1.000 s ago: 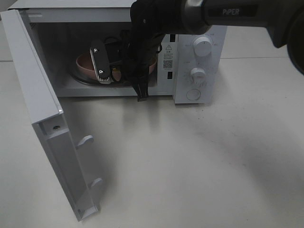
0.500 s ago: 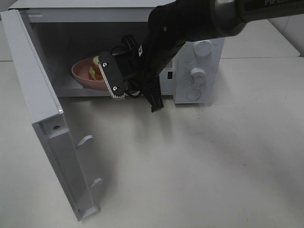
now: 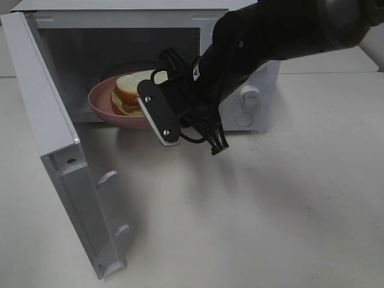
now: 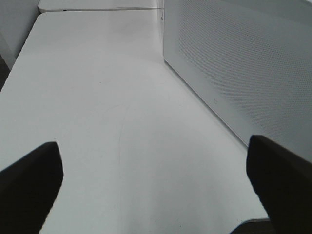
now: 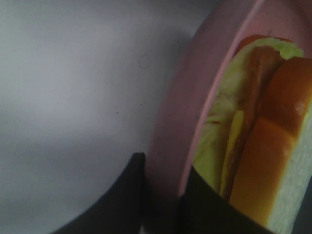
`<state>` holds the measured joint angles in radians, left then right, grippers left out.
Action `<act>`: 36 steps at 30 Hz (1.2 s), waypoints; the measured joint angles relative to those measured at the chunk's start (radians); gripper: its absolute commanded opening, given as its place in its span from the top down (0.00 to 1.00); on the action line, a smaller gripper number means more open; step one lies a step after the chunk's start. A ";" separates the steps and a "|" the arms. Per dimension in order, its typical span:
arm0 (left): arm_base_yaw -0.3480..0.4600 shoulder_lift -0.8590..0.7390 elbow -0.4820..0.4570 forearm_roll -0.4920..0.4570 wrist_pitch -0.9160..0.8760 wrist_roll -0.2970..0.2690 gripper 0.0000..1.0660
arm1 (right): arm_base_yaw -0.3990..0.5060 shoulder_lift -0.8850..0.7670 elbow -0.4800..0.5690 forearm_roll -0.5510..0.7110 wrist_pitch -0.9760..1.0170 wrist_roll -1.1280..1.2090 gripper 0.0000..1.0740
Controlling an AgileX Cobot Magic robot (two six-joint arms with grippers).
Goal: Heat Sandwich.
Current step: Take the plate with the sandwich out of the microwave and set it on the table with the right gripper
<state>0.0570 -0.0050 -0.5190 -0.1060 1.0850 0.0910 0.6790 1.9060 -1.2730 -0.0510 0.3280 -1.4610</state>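
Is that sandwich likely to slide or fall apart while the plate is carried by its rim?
Possibly. The sandwich is loose stacked layers, so tilting might shift them. The plate has a raised rim that should catch it. The right gripper pinches only one edge, so the plate may sag.

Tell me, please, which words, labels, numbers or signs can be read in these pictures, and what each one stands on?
None can be read in any view.
The microwave's control panel carries faint marks around its knob, too small and blurred to read.
The right arm covers the rest of the panel and shows no lettering.
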 measured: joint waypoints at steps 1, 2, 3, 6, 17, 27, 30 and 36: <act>0.000 0.000 0.000 0.000 0.000 0.000 0.08 | 0.000 0.000 0.000 0.000 0.000 0.000 1.00; 0.000 0.000 0.000 0.000 0.000 0.000 0.08 | 0.001 -0.028 0.041 0.000 -0.019 -0.008 1.00; 0.000 0.000 0.000 0.000 0.000 0.000 0.08 | 0.001 -0.038 0.057 0.000 -0.028 -0.010 1.00; 0.000 0.000 0.000 0.000 0.000 0.000 0.08 | 0.001 -0.061 0.099 -0.001 -0.049 -0.018 1.00; 0.000 0.000 0.000 0.000 0.000 0.000 0.08 | 0.001 -0.203 0.288 -0.024 -0.091 -0.021 1.00; 0.000 0.000 0.000 0.000 0.000 0.000 0.08 | 0.001 -0.358 0.410 -0.028 -0.094 -0.021 1.00; 0.000 0.000 0.000 0.000 0.000 0.000 0.08 | 0.001 -0.391 0.438 -0.028 -0.093 -0.021 1.00; 0.000 0.000 0.000 0.000 0.000 0.000 0.08 | 0.001 -0.483 0.507 -0.029 -0.089 -0.021 1.00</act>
<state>0.0570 -0.0050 -0.5190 -0.1060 1.0850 0.0910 0.6800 1.4230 -0.7660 -0.0800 0.2390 -1.4820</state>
